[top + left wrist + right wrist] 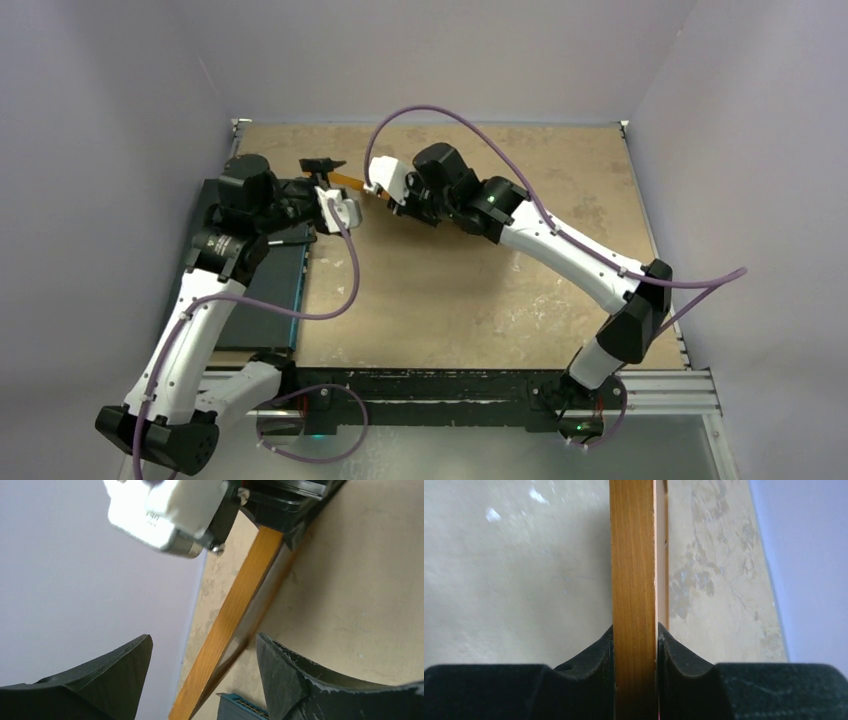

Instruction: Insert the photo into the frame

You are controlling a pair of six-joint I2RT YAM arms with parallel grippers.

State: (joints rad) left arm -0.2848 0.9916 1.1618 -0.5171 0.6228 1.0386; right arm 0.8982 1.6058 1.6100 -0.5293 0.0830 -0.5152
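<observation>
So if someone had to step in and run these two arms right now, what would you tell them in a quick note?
Left gripper: open, jaws either side of the frame, not touching it.
Right gripper: shut on the frame's wooden bar, holding it on edge between the two arms.
Photo: not visible in any view.
Done: the right arm has the frame gripped.
Left to do: find the photo and put it into the frame.

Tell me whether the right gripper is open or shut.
Shut on the frame: both fingers press against its wooden edge in the right wrist view.
</observation>
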